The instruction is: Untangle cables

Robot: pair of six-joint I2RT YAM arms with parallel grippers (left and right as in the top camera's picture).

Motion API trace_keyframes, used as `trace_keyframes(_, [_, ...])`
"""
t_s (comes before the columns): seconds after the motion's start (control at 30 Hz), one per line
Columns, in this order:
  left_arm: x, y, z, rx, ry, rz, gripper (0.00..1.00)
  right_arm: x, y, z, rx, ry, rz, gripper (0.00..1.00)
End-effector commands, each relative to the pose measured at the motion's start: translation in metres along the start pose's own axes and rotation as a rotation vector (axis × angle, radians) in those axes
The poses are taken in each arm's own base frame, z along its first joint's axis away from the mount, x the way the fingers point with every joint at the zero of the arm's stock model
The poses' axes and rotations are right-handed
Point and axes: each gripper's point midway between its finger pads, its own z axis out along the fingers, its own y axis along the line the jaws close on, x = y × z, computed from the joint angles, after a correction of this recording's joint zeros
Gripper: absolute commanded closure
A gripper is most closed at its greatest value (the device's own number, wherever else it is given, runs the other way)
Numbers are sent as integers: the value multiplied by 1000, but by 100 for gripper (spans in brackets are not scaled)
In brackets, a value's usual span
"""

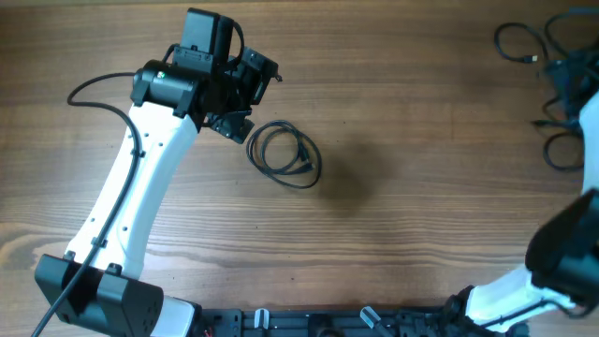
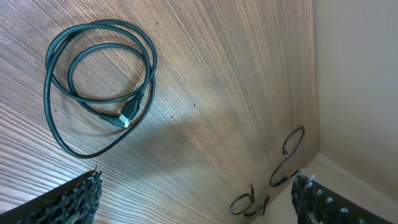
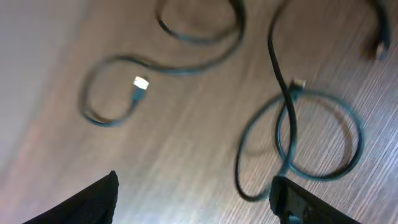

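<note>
Looking down from the overhead cam, one coiled cable (image 1: 284, 156) sits by itself near the middle of the wooden table (image 1: 402, 225), lying flat in a loose double loop. The left gripper (image 1: 236, 120) hangs just beside it, up and to the left, and as far as I can see the two aren't touching. On the left wrist cam its fingers (image 2: 74, 199) are spread really wide, one in each bottom corner of the shot, with wood grain and a small dark looped cord between them. So it's all the way apart and has hold of nothing. That same cam shows the coil out ahead of the fingers, with its plug (image 2: 126, 116) resting inside the loops.

The other cables (image 1: 552, 84) are over in the far right corner of the table, well apart from the coil. The right arm (image 1: 571, 253) runs up the right edge of the overhead shot towards them.

The right gripper (image 3: 196, 208) hovers above that bunch, and its fingers (image 3: 87, 202) are also spread wide with nothing between them. That view is pretty blurry, but I can make out separate loops: a small curl with a bright plug end (image 3: 140, 83) on the left and a rounder loop (image 3: 320, 137) on the right with a strand crossing it. Can't tell if they're actually knotted or just overlapping.
</note>
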Motion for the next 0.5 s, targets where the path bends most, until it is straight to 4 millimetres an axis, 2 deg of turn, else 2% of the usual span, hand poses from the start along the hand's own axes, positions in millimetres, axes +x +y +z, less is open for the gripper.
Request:
trace_keyframes(0.0, [-5,-3,-2,4,-21,19,0,-5,-3,1,22,-20,-75,18])
trace_keyframes(0.07, [-5,-3,-2,4,-21,19,0,-1,-14,12,76,-21,-81,15])
trace_keyframes(0.13, [-5,-3,-2,3,-21,19,0,6,-24,29,129,-6,-88,43])
trace_keyframes(0.2, [-5,-3,-2,3,-21,19,0,9,-36,44,182,0,-92,66])
trace_keyframes(0.23, [-5,-3,-2,4,-21,19,0,13,-43,54,202,14,-93,69])
trace_keyframes(0.37, [-7,-2,-2,0,-35,19,0,31,-61,83,254,84,-143,67])
trace_keyframes(0.43, [-9,-1,-1,-5,-46,18,0,52,-67,98,258,158,-150,70])
trace_keyframes(0.47, [-9,-1,-1,-5,-46,18,0,71,-62,108,213,232,-146,71])
